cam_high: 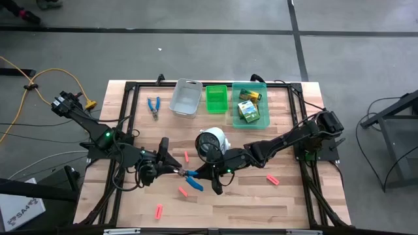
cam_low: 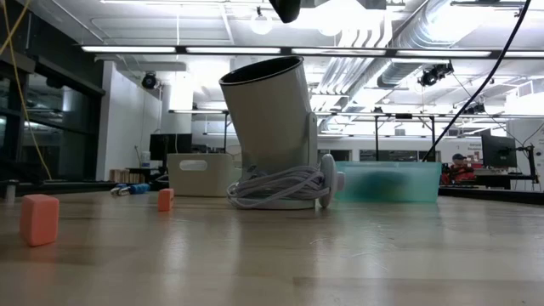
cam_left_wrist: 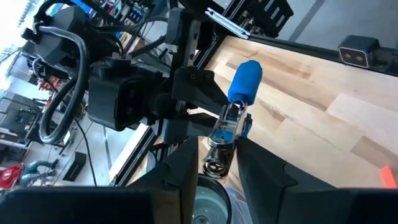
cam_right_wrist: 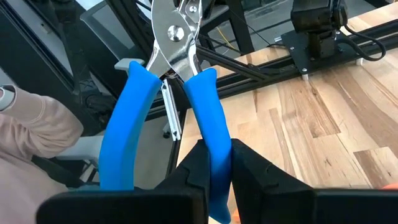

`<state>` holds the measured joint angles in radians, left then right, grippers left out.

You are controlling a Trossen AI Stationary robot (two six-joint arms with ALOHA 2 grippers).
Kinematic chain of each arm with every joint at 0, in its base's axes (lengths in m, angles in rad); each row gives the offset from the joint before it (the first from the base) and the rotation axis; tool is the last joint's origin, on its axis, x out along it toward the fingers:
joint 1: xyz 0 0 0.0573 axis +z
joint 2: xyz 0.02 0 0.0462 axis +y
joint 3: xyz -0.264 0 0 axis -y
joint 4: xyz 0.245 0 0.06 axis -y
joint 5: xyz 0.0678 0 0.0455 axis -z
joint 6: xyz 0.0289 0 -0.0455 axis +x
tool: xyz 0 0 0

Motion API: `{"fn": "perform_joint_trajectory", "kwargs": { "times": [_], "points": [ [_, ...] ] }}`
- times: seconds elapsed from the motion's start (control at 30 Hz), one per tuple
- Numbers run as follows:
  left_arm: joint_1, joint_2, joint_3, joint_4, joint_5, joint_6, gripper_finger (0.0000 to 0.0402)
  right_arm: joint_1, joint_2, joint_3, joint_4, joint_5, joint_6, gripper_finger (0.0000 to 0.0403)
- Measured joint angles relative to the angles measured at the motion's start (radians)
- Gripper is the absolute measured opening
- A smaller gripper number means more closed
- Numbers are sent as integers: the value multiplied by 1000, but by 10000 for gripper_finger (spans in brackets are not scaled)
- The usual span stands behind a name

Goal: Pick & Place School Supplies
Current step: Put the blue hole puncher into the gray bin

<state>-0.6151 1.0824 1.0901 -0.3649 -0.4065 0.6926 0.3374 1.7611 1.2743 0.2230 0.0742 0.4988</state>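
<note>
Two grippers share the blue-handled metal pliers (cam_high: 193, 180): right gripper (cam_high: 208, 176) pinches a handle; left gripper (cam_high: 171, 169), fingers half-spread around the jaws, should squeeze gently before right frees

We are counting two pliers (cam_high: 153, 106) (cam_high: 193, 180), four stubs at (cam_high: 186, 156), (cam_high: 183, 191), (cam_high: 159, 211), (cam_high: 272, 179) and (cam_high: 160, 49), two crayon boxes (cam_high: 249, 111) (cam_high: 249, 95), three bins (cam_high: 185, 98) (cam_high: 217, 98) (cam_high: 250, 104), and one round white object (cam_high: 212, 141).

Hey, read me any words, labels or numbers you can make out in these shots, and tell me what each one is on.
None can be read for certain.
Crayon boxes in the teal bin: print too small.
White sheet on the floor beside the table: dark lettering, too blurred.
</note>
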Motion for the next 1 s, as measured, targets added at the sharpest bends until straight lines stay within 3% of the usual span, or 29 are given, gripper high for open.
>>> {"fn": "perform_joint_trajectory", "kwargs": {
  "times": [0.53,0.77,1.0],
  "points": [
    [0,0,0,7,51,-2,86,-6,0,0,0,-4,-5,32],
    [-1,0,0,-3,66,-9,34,-6,0,0,-2,-14,-5,32],
    [0,0,0,3,105,-15,34,-6,0,0,0,-31,-3,32]
  ]
}}
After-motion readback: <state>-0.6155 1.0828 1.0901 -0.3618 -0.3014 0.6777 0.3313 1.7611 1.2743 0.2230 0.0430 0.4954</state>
